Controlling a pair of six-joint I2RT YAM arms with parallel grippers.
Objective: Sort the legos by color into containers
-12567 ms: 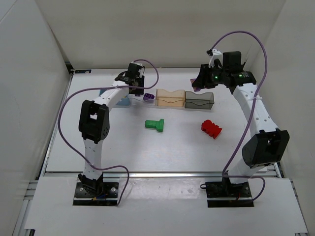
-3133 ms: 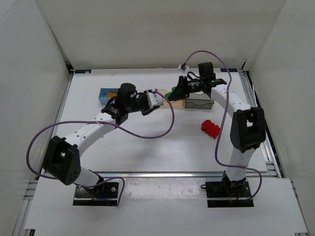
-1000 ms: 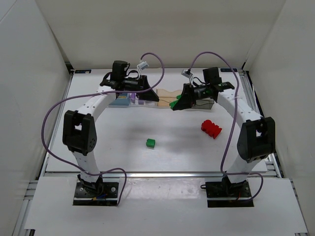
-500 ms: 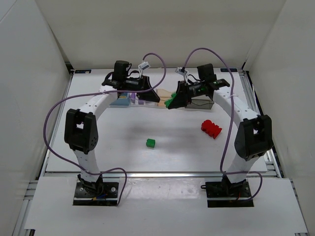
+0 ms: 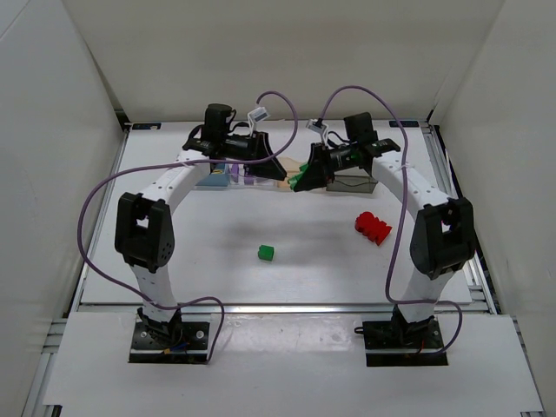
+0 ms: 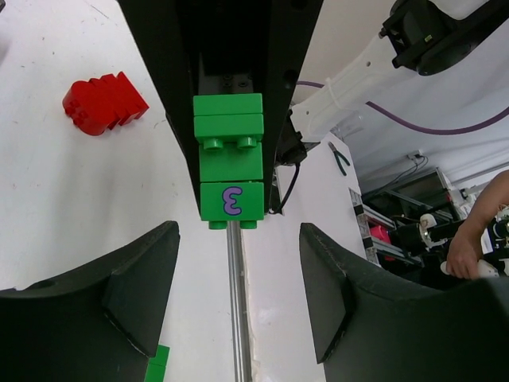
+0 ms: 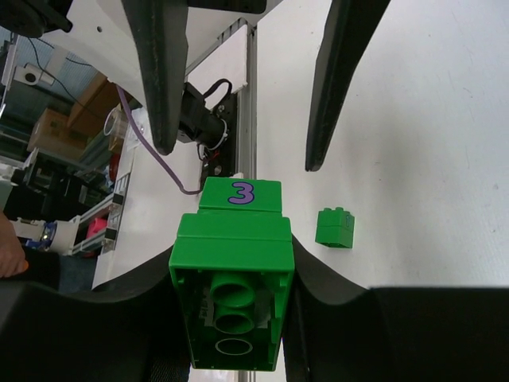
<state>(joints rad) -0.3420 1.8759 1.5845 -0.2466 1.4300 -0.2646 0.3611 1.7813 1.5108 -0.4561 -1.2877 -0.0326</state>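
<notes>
My right gripper (image 5: 299, 179) is shut on the green lego (image 5: 301, 176) and holds it in the air over the pale orange container (image 5: 302, 165). In the right wrist view the green lego (image 7: 232, 294) fills the jaws, a "3" on its far end. My left gripper (image 5: 274, 168) is open and empty, facing it from the left; its wrist view shows the green lego (image 6: 229, 159) beyond the spread fingers (image 6: 135, 294). A small loose green brick (image 5: 266, 252) lies mid-table. The red lego (image 5: 373, 228) lies at the right. The purple lego (image 5: 236, 171) sits in the clear container. The yellow lego is hidden.
The blue container (image 5: 208, 181) is mostly hidden under my left arm. The smoky grey container (image 5: 354, 183) stands at the right end of the row. Both arms reach toward the back of the table, and their cables loop above.
My right gripper has moved slightly left and back with the green lego. My left gripper has shifted a little right toward it. The small green brick and red lego have not moved.
</notes>
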